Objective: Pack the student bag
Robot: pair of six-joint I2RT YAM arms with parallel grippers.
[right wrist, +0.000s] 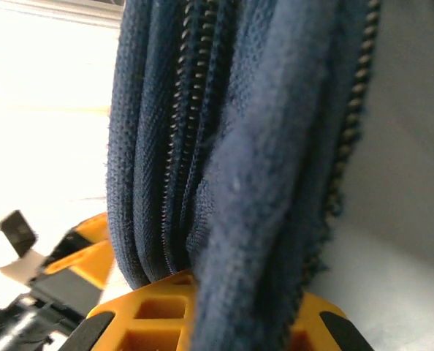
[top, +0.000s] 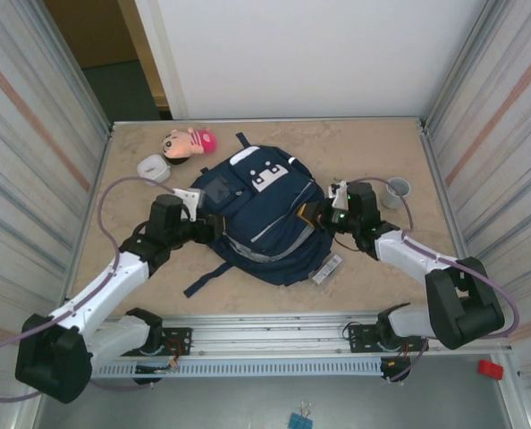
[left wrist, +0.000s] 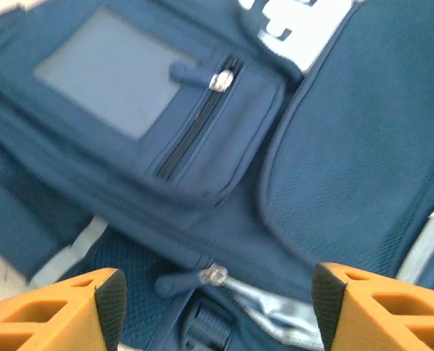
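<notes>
A large navy-blue backpack [top: 265,210] with white patches lies flat in the middle of a pale surface [top: 373,152], seen from above. Two robot arms reach in from the near edge, one on each side of it. The left hand [top: 210,230] is over the backpack's left side. The right hand [top: 310,214] is against its right edge. From this height the fingers are too small to read.

A small doll in pink [top: 189,141] lies beyond the backpack's top left corner, with a little white container [top: 154,167] just beside the doll. A grey cup [top: 397,189] stands to the right of the backpack, past the right hand. A small pale strip [top: 326,268] lies just beside the backpack's lower right edge; what it is cannot be told.

The left wrist camera gives the close detail, slightly blurred. Two orange fingers [left wrist: 93,311] stand wide apart above the backpack's front. Between them lies a zip pull [left wrist: 215,276] on blue fabric, apart from both fingers. Further from the hand is a flat pocket [left wrist: 202,124] with a dark zip running down its middle and a second metal pull [left wrist: 218,80] at the far end.

The right wrist camera is very close to the backpack's edge. Thick folds of navy cloth with rows of zip teeth [right wrist: 174,146] rise straight up through the view. At the bottom, the orange fingers [right wrist: 147,314] sit close together with those folds pinched between them.
</notes>
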